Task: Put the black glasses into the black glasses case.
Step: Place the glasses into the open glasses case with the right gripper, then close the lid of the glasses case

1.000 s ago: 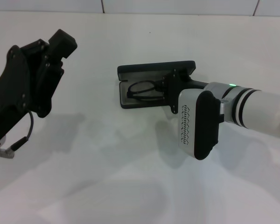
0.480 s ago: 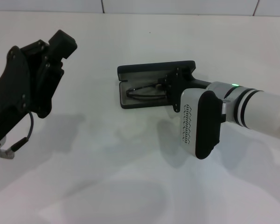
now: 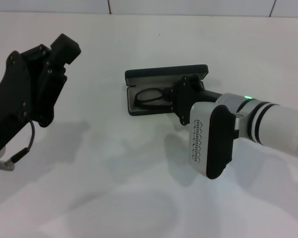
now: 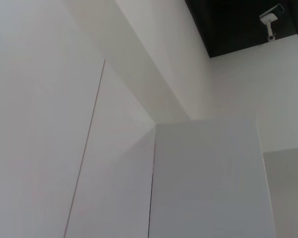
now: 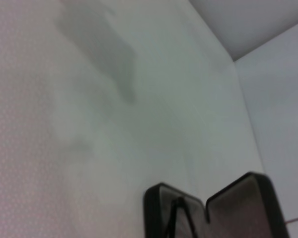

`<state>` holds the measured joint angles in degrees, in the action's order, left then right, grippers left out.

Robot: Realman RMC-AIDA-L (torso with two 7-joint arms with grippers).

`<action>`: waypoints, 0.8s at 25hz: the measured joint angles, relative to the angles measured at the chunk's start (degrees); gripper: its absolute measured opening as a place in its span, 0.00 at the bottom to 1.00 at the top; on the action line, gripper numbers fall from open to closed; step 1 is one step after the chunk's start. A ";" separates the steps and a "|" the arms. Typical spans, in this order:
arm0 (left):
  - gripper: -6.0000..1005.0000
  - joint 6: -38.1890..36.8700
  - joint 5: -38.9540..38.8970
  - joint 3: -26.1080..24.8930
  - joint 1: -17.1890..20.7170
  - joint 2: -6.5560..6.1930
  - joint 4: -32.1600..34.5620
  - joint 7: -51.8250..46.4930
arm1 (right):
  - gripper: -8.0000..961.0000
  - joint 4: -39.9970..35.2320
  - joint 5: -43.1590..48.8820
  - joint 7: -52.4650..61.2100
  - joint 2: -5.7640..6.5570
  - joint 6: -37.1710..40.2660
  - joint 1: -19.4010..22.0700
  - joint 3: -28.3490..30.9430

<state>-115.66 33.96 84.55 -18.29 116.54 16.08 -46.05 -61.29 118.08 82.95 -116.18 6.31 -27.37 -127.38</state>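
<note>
The black glasses case lies open on the white table, its lid standing at the far side. The black glasses rest in its grey-lined tray, with one lens and part of the frame showing. My right gripper is at the tray's right end, over the right part of the glasses and hiding it. The right wrist view shows the open black glasses case at the picture's lower edge, with the black glasses showing inside as thin dark lines. My left gripper is held up at the left, far from the case.
The white table carries the arms' shadows. A tiled wall edge runs along the back. The left wrist view shows only white walls and a dark ceiling with a camera.
The right gripper has shifted a little left and nearer along the case. The glasses have changed pose inside the tray. The left arm has barely moved.
</note>
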 joint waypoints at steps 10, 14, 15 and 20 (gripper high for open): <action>0.03 -0.09 0.07 0.01 -0.27 -0.10 0.00 0.00 | 0.12 -8.80 -5.24 0.42 0.27 0.73 7.39 0.99; 0.03 -0.03 -0.09 -0.98 -1.39 -1.20 0.02 -0.71 | 0.13 -15.76 -13.55 0.46 0.60 12.24 12.52 8.22; 0.03 0.21 -0.05 -1.50 -1.90 -1.59 0.01 -1.25 | 0.13 -17.15 -16.47 0.46 0.67 17.61 14.03 11.39; 0.03 6.81 1.56 -1.96 -8.28 -4.17 0.47 -6.13 | 0.13 -18.43 -27.99 -0.82 1.04 50.49 19.79 32.02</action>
<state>-108.85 35.52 82.59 -26.58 112.38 16.55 -52.19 -79.72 90.08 82.13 -115.15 56.80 -7.59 -95.36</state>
